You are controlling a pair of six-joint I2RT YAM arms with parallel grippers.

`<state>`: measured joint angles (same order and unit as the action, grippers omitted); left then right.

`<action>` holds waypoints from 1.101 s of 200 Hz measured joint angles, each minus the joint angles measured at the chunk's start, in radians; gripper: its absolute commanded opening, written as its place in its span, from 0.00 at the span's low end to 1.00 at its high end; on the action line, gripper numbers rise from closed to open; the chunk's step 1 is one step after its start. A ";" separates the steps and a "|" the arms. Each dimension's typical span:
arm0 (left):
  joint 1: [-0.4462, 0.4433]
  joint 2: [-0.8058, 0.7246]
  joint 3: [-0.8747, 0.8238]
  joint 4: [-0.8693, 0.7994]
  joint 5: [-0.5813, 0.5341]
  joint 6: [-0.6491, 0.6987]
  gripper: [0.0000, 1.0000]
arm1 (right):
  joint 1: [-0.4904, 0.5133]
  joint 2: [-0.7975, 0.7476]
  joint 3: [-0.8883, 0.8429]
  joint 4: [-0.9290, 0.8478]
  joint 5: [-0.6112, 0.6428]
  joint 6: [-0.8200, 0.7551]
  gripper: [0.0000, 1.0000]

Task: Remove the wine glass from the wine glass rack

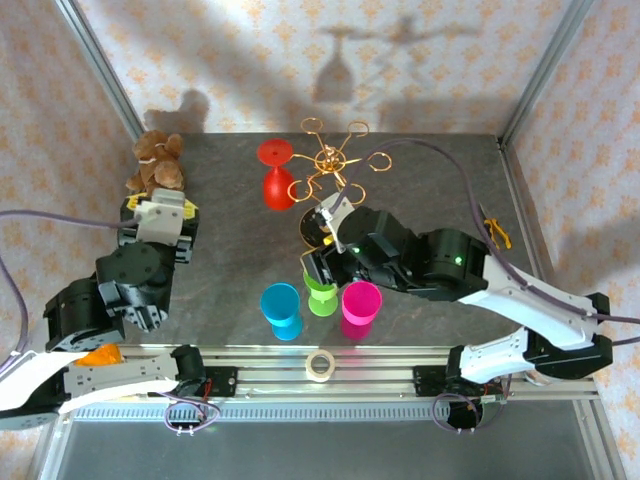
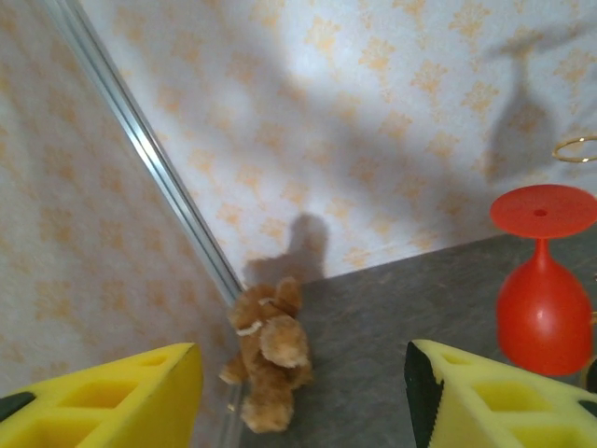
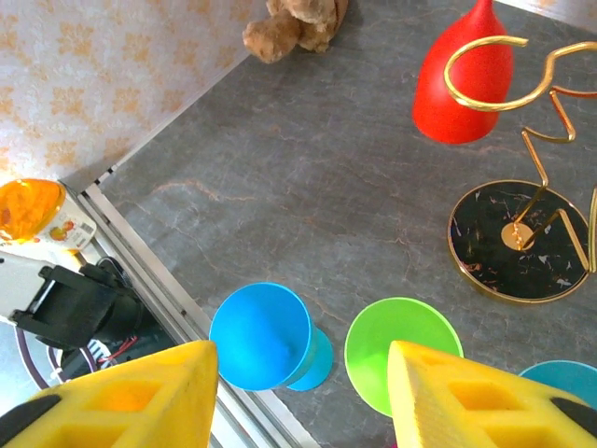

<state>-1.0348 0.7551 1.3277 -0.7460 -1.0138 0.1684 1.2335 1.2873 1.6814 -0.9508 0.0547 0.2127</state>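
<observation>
Progress is small: the red wine glass [image 1: 277, 180] hangs upside down at nine o'clock of the wine glass rack [image 1: 333, 160]. The left claw [image 2: 303, 383] and the right claw [image 3: 303, 392] stand part open and empty; grasping and lifting remain.

table [image 1: 230, 250]: grey stone-pattern top, patterned wallpaper [image 1: 250, 60] on the walls behind and to both sides.
teddy bear [image 1: 157, 163] [image 2: 268, 359] [image 3: 294, 23]: brown, far left corner of the table, against the wall.
three goblets in a row near the front edge, standing on the table: blue goblet [image 1: 281, 308] [image 3: 261, 336] leftmost, green goblet [image 1: 322, 298] [image 3: 401, 353] just beside it, pink goblet [image 1: 361, 305] just right of the green. whether they touch cannot be told.
tape roll [image 1: 320, 365]: pale, lying flat on the front rail, below the goblets.
orange item [image 1: 98, 355] [image 3: 28, 210]: off the table at front left, label visible, kind unclear.
small yellow item [image 1: 497, 232]: at the table's right edge, too small to identify.
</observation>
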 measured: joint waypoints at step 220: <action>0.820 0.451 -0.126 0.553 1.409 -1.056 0.56 | -0.385 -0.100 -0.047 0.001 -0.299 -0.012 0.48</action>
<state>-0.2150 1.2060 1.2018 -0.1928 0.3950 -0.8879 0.8486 1.1870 1.6344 -0.9501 -0.2447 0.2008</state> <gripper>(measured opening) 0.578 0.499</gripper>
